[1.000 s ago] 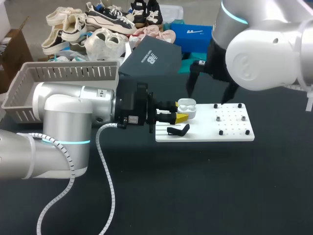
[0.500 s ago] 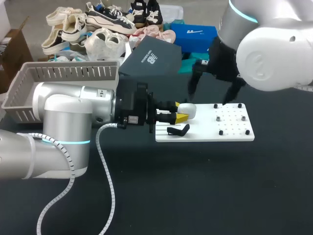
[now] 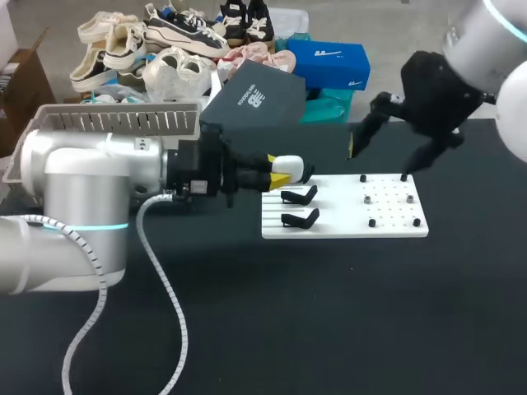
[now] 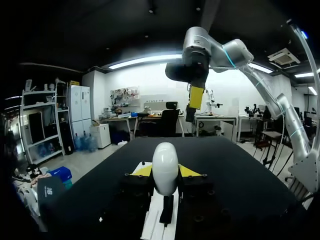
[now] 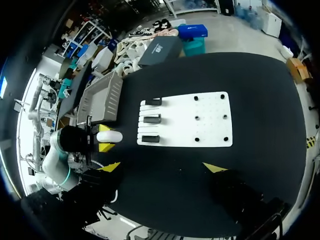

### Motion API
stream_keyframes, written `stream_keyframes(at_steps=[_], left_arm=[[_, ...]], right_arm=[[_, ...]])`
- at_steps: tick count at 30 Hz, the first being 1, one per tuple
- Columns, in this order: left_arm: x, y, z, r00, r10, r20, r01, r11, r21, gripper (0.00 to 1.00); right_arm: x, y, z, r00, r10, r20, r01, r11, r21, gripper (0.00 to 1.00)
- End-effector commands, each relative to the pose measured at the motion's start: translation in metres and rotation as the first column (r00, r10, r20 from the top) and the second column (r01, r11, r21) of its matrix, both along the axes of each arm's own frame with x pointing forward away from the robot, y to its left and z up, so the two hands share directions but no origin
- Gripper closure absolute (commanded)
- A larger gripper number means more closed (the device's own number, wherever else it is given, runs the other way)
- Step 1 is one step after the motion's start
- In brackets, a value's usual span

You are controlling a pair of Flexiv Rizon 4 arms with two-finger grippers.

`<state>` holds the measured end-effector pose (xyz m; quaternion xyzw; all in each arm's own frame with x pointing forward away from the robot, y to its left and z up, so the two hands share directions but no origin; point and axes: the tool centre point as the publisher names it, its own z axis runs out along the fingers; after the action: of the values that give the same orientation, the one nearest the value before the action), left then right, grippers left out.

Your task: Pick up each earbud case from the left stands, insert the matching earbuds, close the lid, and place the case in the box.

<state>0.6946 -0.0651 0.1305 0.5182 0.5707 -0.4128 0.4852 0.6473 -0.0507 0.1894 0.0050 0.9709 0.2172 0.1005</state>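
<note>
Earbud case (image 3: 290, 167), white and lid shut, sits pinched in the left gripper (image 3: 282, 174) by the stand board's (image 3: 395, 216) far left corner. The right gripper (image 3: 383, 155) hangs spread and empty. Likely boxing: next, carry it left to the grey crate (image 3: 115, 123).

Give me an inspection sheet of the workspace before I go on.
Surface: black table with a white board on it.
Job's things: case, lid shut, held beside the board; three stands empty; basket behind the left arm.
Clutter: nothing seen.
Grippers: left gripper shut on case; right gripper open, high over the table.
Cables: coiled hose lies over the table.
Surroundings: sneakers and boxes beyond the table.
</note>
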Motion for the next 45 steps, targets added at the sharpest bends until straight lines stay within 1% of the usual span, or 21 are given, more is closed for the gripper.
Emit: stream_keyframes(at_steps=[1,7,12,13,18,20,21,22,24,25,26,27,28,29,30,31,32,34,35,41,45], left_arm=[[-0.017,0.049,0.026,0.992,0.123,0.007,-0.123,0.992,0.018,1.0],[-0.016,0.092,0.04,0.972,0.233,-0.013,-0.232,0.971,0.059,1.0],[-0.009,0.118,0.041,0.947,0.319,-0.044,-0.311,0.941,0.136,1.0],[-0.005,0.125,0.04,0.934,0.354,-0.052,-0.341,0.925,0.166,1.0],[0.014,0.152,0.038,0.887,0.456,-0.075,-0.43,0.874,0.225,1.0],[0.023,0.164,0.035,0.862,0.5,-0.081,-0.466,0.846,0.258,1.0],[0.026,0.169,0.034,0.849,0.52,-0.089,-0.485,0.836,0.258,1.0],[0.03,0.175,0.033,0.839,0.537,-0.091,-0.496,0.823,0.276,1.0],[0.04,0.186,0.029,0.81,0.577,-0.1,-0.53,0.795,0.296,1.0],[0.044,0.191,0.026,0.802,0.589,-0.102,-0.538,0.785,0.308,1.0],[0.05,0.196,0.023,0.784,0.611,-0.11,-0.553,0.768,0.323,1.0],[0.055,0.2,0.02,0.772,0.624,-0.121,-0.561,0.759,0.332,1.0],[0.057,0.201,0.02,0.77,0.626,-0.122,-0.561,0.756,0.337,1.0],[0.064,0.205,0.014,0.752,0.645,-0.135,-0.572,0.741,0.352,1.0],[0.07,0.208,0.011,0.746,0.651,-0.14,-0.574,0.736,0.359,1.0],[0.071,0.209,0.01,0.746,0.651,-0.141,-0.573,0.735,0.363,1.0],[0.08,0.213,0.004,0.736,0.66,-0.155,-0.573,0.728,0.376,1.0],[0.083,0.211,0.001,0.734,0.66,-0.162,-0.567,0.726,0.389,1.0],[0.091,0.216,-0.006,0.719,0.672,-0.179,-0.572,0.718,0.397,1.0],[0.119,0.227,-0.022,0.712,0.671,-0.206,-0.553,0.717,0.424,1.0],[0.137,0.237,-0.032,0.716,0.659,-0.229,-0.538,0.73,0.421,1.0]], right_arm=[[-0.019,-0.019,-0.007,0.992,-0.085,0.096,0.079,0.995,0.066,0.0],[-0.019,-0.019,-0.007,0.992,-0.085,0.096,0.079,0.995,0.066,0.0],[-0.019,-0.019,-0.007,0.992,-0.085,0.096,0.079,0.995,0.066,0.0],[-0.019,-0.019,-0.007,0.992,-0.085,0.096,0.079,0.995,0.066,0.0],[-0.019,-0.019,-0.007,0.992,-0.085,0.096,0.079,0.995,0.066,0.0],[-0.019,-0.019,-0.007,0.992,-0.085,0.096,0.079,0.995,0.066,0.0],[-0.019,-0.019,-0.007,0.992,-0.085,0.096,0.079,0.995,0.066,0.0],[-0.019,-0.019,-0.007,0.992,-0.085,0.096,0.079,0.995,0.066,0.0],[-0.019,-0.019,-0.007,0.992,-0.085,0.096,0.079,0.995,0.066,0.0],[-0.019,-0.019,-0.007,0.992,-0.085,0.096,0.079,0.995,0.066,0.0],[-0.019,-0.019,-0.007,0.992,-0.085,0.096,0.079,0.995,0.066,0.0],[-0.019,-0.019,-0.007,0.992,-0.085,0.096,0.079,0.995,0.066,0.0],[-0.019,-0.019,-0.007,0.992,-0.085,0.096,0.079,0.995,0.066,0.0],[-0.019,-0.019,-0.007,0.992,-0.085,0.096,0.079,0.995,0.066,0.0],[-0.019,-0.019,-0.007,0.992,-0.085,0.096,0.079,0.995,0.066,0.0],[-0.019,-0.019,-0.007,0.992,-0.085,0.096,0.079,0.995,0.066,0.0],[-0.019,-0.019,-0.007,0.992,-0.085,0.096,0.079,0.995,0.066,0.0],[-0.019,-0.019,-0.007,0.992,-0.085,0.096,0.079,0.995,0.066,0.0],[-0.019,-0.019,-0.007,0.992,-0.085,0.096,0.079,0.995,0.066,0.0],[-0.019,-0.019,-0.007,0.992,-0.085,0.096,0.079,0.995,0.066,0.0],[-0.019,-0.019,-0.007,0.992,-0.085,0.096,0.079,0.995,0.066,0.0]])
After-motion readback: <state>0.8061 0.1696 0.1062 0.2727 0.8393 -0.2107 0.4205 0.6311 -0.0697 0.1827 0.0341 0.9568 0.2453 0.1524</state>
